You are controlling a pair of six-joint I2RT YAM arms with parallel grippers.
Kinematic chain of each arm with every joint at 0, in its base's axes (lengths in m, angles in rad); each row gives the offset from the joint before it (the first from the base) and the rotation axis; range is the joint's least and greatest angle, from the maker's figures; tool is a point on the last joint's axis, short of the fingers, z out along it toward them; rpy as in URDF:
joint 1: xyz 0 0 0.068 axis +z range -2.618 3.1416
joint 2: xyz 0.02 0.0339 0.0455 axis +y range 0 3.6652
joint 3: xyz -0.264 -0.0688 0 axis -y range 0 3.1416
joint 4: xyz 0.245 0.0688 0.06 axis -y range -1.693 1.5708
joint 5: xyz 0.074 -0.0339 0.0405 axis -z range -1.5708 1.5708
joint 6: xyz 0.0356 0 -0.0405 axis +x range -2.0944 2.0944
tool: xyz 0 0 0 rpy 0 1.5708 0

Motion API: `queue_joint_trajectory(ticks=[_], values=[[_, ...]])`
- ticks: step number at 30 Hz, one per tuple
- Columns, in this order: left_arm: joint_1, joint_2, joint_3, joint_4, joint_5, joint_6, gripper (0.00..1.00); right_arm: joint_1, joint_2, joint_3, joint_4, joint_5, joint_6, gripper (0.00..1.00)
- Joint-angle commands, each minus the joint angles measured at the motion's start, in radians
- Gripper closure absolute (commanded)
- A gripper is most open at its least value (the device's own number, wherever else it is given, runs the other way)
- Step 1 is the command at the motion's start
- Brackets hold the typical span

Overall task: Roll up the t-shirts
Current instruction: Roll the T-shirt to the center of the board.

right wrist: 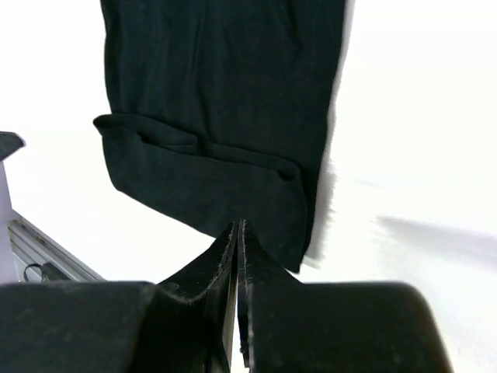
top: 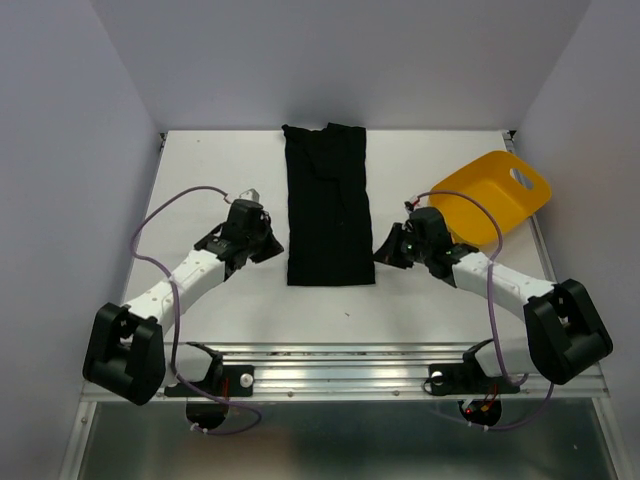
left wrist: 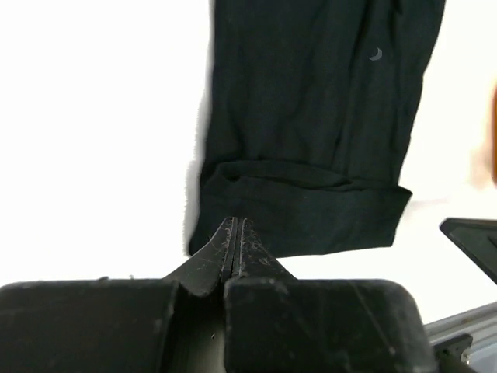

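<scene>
One black t-shirt (top: 328,205) lies folded into a long narrow strip down the middle of the white table. Its near end is turned over once, which shows as a low fold in the left wrist view (left wrist: 303,175) and the right wrist view (right wrist: 202,151). My left gripper (top: 274,247) is shut and empty just left of the strip's near left corner, its tips (left wrist: 235,223) over the cloth's edge. My right gripper (top: 384,250) is shut and empty just right of the near right corner, its tips (right wrist: 238,225) at the cloth's near edge.
A yellow plastic tub (top: 490,195) lies tipped at the back right, close behind my right arm. A metal rail (top: 340,365) runs along the table's near edge. White walls close in the table on the left, back and right.
</scene>
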Motion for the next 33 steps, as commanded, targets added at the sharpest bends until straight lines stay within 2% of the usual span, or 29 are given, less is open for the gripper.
queue_joint_trajectory(ticks=[1, 2, 3, 4, 5, 6, 9, 13, 17, 27, 33], values=[[0.025, -0.058, -0.072, -0.070, -0.012, 0.004, 1.00, -0.003, -0.023, -0.003, -0.102, 0.038, 0.011, 0.84], [0.027, -0.066, -0.090, -0.064, -0.002, -0.016, 0.90, -0.003, -0.027, -0.024, -0.100, 0.030, 0.025, 0.77], [0.027, -0.072, -0.125, -0.058, 0.020, -0.029, 0.79, -0.003, -0.035, -0.036, -0.097, 0.021, 0.042, 0.62], [0.027, -0.080, -0.142, -0.035, 0.032, -0.039, 0.68, -0.003, -0.040, -0.050, -0.078, 0.004, 0.076, 0.57], [0.027, -0.083, -0.176, -0.021, 0.043, -0.062, 0.55, -0.003, -0.046, -0.081, -0.064, -0.004, 0.087, 0.55], [0.027, -0.081, -0.193, -0.006, 0.063, -0.073, 0.50, -0.003, -0.058, -0.096, -0.047, -0.013, 0.094, 0.51], [0.027, -0.060, -0.240, 0.081, 0.112, -0.108, 0.38, -0.003, -0.051, -0.138, -0.001, -0.031, 0.126, 0.51], [0.028, -0.034, -0.267, 0.115, 0.124, -0.134, 0.37, -0.003, -0.024, -0.161, 0.062, -0.061, 0.142, 0.51], [0.028, -0.026, -0.285, 0.146, 0.121, -0.150, 0.42, -0.003, 0.031, -0.170, 0.122, -0.070, 0.154, 0.53], [0.028, 0.005, -0.300, 0.172, 0.132, -0.158, 0.53, -0.003, 0.091, -0.178, 0.196, -0.067, 0.186, 0.71], [0.027, 0.029, -0.307, 0.224, 0.167, -0.165, 0.53, -0.003, 0.091, -0.175, 0.199, -0.071, 0.188, 0.73]])
